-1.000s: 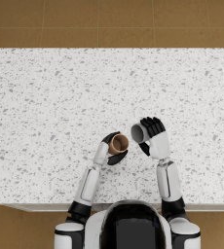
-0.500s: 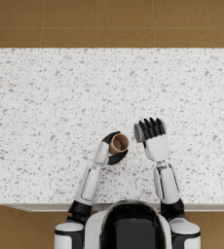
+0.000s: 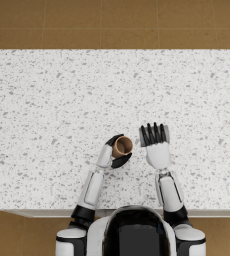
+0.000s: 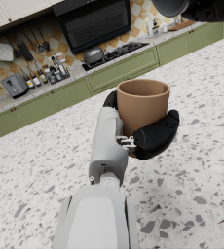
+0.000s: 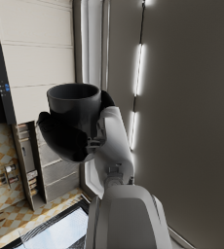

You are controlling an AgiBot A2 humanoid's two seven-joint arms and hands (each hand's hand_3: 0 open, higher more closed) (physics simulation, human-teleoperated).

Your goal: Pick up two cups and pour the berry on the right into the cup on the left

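Note:
My left hand (image 3: 114,152) grips a brown cup (image 3: 122,146) upright just above the speckled countertop (image 3: 62,100), near its front edge. In the left wrist view the brown cup (image 4: 142,104) stands with its mouth up in the left hand (image 4: 153,136). To its right, my right hand (image 3: 155,142) shows its back, and the dark grey cup it holds is almost hidden beneath it. The right wrist view shows that dark cup (image 5: 75,104) clasped in the right hand (image 5: 67,138). The dark cup (image 4: 170,6) also hangs above and beyond the brown cup. No berry is visible.
The white speckled countertop stretches wide to both sides and far ahead of the hands. Its front edge (image 3: 47,212) lies close to my body. Brown floor (image 3: 112,22) runs beyond the far edge. Kitchen cabinets and a stove (image 4: 104,53) appear in the background.
The right hand has shifted slightly left and back toward my body and rotated, so the dark cup's mouth no longer shows from above. The left hand and brown cup stayed put.

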